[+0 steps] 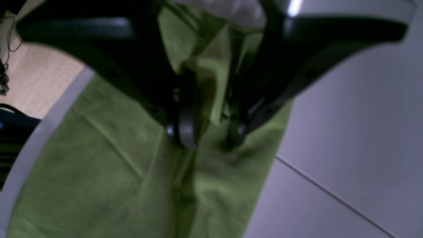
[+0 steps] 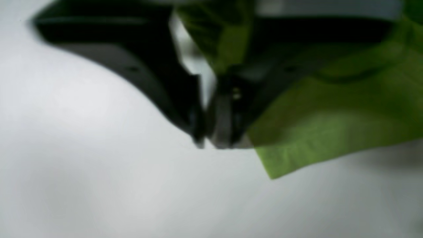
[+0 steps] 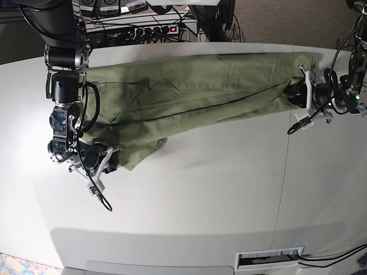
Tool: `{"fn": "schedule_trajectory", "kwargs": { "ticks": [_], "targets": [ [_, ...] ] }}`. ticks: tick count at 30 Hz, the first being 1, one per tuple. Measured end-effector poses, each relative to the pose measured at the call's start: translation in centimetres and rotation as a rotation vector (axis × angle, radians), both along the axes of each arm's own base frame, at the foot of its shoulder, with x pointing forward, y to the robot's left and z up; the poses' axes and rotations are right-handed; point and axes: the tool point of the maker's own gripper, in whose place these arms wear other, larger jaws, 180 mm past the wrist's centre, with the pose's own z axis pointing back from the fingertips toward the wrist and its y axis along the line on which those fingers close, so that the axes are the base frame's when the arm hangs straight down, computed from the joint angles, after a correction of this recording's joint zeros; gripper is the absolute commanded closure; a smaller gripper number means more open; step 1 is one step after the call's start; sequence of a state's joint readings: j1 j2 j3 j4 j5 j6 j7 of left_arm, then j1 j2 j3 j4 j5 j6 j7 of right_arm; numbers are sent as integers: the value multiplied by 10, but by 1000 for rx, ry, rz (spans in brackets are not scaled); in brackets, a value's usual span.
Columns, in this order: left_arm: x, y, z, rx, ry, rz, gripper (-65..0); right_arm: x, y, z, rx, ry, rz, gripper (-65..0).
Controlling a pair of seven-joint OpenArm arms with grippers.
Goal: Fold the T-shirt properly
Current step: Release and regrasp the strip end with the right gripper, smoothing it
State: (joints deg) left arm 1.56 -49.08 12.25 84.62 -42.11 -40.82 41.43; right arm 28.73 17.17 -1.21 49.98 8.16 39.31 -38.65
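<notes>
Base view, green T-shirt (image 3: 195,91) stretched btwn both grippers, wrinkled

Legible text, labels, brands, numbers, signs: none found in any view. The T-shirt (image 3: 189,91) carries no print. The white surface (image 3: 218,189) bears no markings. A power strip (image 3: 150,28) at the far edge shows a red switch light but no readable lettering. Both wrist views are too blurred to show any writing.
</notes>
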Motion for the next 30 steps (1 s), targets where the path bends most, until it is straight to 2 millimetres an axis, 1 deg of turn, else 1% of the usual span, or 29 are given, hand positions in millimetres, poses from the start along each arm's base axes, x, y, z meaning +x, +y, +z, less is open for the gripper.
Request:
{"fn": "schedule_trajectory", "kwargs": {
  "ticks": [2,9,14,20,25,27,29,30],
  "targets": [
    [0,0,0,0,0,0,-181,-2,3,1,34,25,-11,0],
    [0,0,0,-1,-2,0,-181,-8,8,4,58,123,-7,0],
    [0,0,0,-2,-2,0,-181,-21,19,12,75,198,34,0],
    [0,0,0,-1,-2,0,-181,-19,28,36,77,183,77,0],
    [0,0,0,-1,-2,0,-181,-32,52,52,181,234,147,0],
    [0,0,0,-2,-2,0,-181,-29,58,63,205,203,167,0],
    [0,0,0,-2,-2,0,-181,-20,58,69,200,145,157,0],
    [0,0,0,-2,-2,0,-181,-16,54,69,179,123,144,0]
  ]
}}
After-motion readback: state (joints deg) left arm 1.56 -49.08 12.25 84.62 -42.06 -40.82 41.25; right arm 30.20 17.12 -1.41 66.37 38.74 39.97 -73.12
